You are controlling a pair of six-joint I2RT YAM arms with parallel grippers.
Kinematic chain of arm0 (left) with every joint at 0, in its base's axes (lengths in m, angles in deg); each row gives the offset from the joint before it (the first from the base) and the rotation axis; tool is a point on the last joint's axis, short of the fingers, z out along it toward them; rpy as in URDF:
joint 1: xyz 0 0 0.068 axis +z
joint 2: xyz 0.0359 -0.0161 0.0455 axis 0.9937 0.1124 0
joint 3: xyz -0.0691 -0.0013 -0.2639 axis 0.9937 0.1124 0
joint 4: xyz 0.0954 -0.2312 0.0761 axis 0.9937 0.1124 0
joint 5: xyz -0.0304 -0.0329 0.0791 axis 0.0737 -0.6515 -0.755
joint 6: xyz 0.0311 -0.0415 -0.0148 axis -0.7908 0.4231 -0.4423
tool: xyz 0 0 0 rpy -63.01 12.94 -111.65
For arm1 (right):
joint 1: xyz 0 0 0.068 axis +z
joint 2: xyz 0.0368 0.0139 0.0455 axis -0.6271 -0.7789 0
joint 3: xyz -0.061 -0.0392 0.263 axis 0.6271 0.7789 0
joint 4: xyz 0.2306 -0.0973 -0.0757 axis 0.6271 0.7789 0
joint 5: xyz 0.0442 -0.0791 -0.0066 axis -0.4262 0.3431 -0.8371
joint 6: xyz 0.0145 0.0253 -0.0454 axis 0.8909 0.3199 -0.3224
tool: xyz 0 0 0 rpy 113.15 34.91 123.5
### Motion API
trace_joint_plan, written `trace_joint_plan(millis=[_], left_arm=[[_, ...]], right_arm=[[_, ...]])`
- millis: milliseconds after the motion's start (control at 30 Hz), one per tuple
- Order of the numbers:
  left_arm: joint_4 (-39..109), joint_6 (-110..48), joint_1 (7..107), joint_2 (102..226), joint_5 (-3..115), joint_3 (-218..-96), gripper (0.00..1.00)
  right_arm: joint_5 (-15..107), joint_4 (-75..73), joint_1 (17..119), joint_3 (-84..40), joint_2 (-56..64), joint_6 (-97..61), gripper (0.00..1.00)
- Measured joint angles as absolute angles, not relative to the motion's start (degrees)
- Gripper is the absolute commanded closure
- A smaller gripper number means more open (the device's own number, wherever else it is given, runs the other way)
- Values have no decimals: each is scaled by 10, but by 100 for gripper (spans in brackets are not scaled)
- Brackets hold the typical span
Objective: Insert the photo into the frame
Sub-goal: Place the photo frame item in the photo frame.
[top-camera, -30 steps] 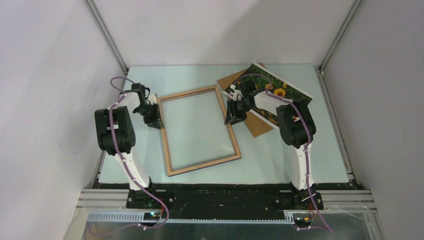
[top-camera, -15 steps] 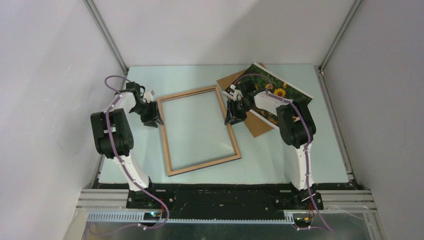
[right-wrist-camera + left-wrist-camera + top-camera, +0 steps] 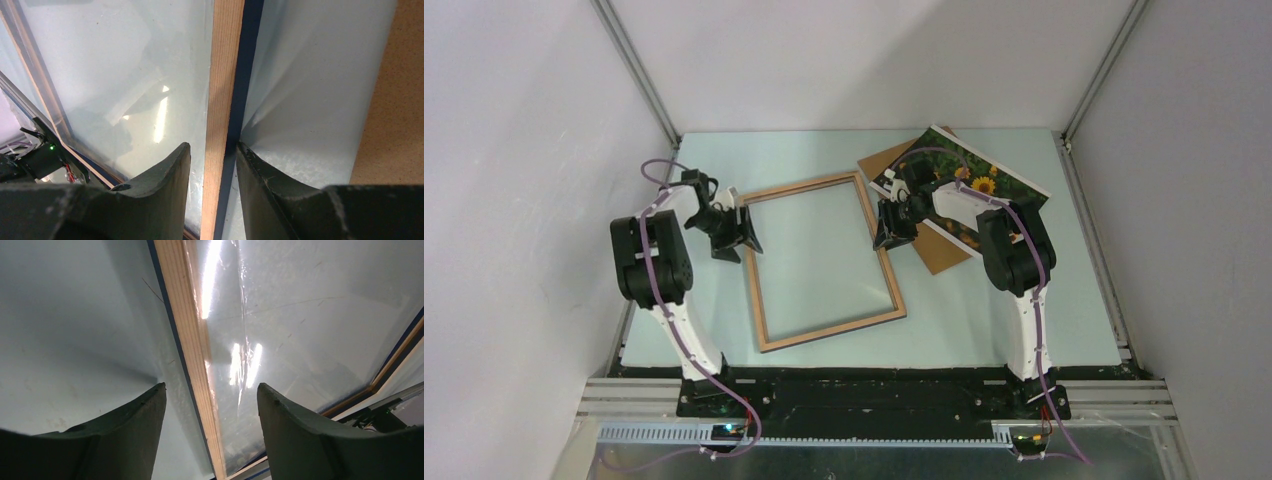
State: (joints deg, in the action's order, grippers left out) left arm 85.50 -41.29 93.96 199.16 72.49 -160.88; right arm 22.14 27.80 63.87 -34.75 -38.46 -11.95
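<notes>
In frame (image 3: 832,331): pane (image 3: 819,255) (photo (image 3: 986,184) outside, on board (image 3: 940,256))

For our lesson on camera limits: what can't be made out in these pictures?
Photo: top view, right arm covers its middle.
Backing board: right wrist view, cut off by the edge.
Right gripper: whether it clamps the frame rail, unclear; fingers hide contact.

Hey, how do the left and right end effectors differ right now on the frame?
The left end effector stands wide open, not touching the left rail of the frame; the right end effector is partly open around its right rail. The brown board lies beside the right one, not the left. Both straddle a rail.
</notes>
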Motion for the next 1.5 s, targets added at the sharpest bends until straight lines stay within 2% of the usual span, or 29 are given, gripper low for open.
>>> trace_joint_plan(millis=[100, 167, 233, 367, 633, 1033, 1500], left_arm=[[855, -413, 938, 2004, 727, -1609, 35], [855, -413, 937, 2008, 731, -1609, 42], [854, -412, 937, 2010, 733, -1609, 54], [853, -414, 937, 2012, 730, -1609, 66], [853, -414, 940, 2011, 724, -1608, 74], [852, -414, 951, 1999, 734, -1602, 79], [851, -418, 972, 1990, 752, -1598, 97]], right_arm=[[221, 278, 639, -348, -385, -120, 57], [221, 278, 639, -348, -385, -120, 57], [221, 278, 639, -348, -385, -120, 57], [221, 278, 639, -348, -385, -120, 57], [224, 280, 639, -349, -385, -122, 54], [269, 316, 647, -390, -384, -151, 51], [280, 341, 660, -421, -384, -165, 52]])
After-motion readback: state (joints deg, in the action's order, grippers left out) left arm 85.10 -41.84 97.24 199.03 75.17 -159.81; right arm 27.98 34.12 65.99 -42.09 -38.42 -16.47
